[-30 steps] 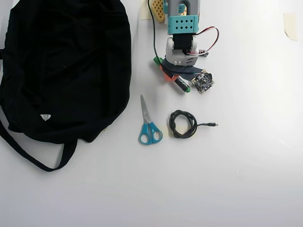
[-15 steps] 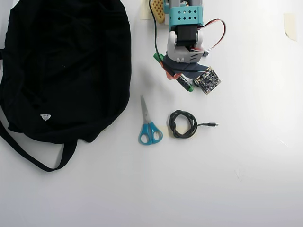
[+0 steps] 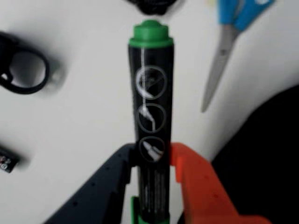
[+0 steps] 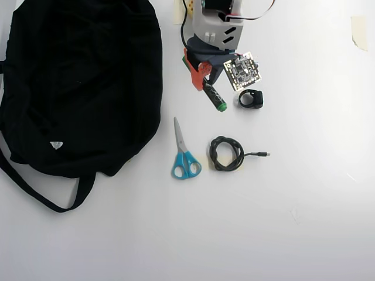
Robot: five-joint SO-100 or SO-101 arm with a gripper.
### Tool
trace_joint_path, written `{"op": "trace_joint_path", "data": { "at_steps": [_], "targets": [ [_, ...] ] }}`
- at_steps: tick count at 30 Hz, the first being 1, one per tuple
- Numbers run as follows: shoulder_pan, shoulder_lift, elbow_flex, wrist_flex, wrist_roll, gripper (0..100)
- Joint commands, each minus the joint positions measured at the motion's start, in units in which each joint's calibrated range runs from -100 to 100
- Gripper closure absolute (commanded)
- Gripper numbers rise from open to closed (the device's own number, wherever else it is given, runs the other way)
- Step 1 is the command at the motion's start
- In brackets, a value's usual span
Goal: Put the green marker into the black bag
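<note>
The green marker (image 3: 152,107), a black barrel with white round symbols and a green end, is clamped between my dark finger (image 3: 110,182) and my orange finger (image 3: 198,186). My gripper (image 3: 152,158) is shut on its lower barrel. In the overhead view the marker (image 4: 214,99) juts down and to the right from the gripper (image 4: 204,82), near the top centre. The black bag (image 4: 76,82) fills the upper left, a little way left of the gripper. Its strap (image 4: 35,190) trails below it. In the wrist view the bag (image 3: 266,158) is the dark mass at the right.
Blue-handled scissors (image 4: 184,155) and a coiled black cable (image 4: 226,153) lie below the gripper. A small black ring-shaped part (image 4: 251,98) sits just right of the marker tip. Tape pieces (image 4: 359,30) are stuck at the top right.
The arm has drawn back toward the top and swung left, carrying the marker closer to the bag. A black ring-shaped part now shows on the table.
</note>
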Motion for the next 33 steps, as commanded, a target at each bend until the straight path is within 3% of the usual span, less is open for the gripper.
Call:
{"op": "trace_joint_path", "data": {
  "at_steps": [1, 16, 27, 33],
  "targets": [
    [0.8, -3.8, -2.8, 0.5, -0.2, 98],
    [2.3, -4.2, -9.5, 0.5, -12.5, 98],
    [6.9, -4.2, -13.0, 0.5, -17.6, 98],
    [9.7, -4.3, -13.1, -0.1, -25.5, 98]
  ]
}}
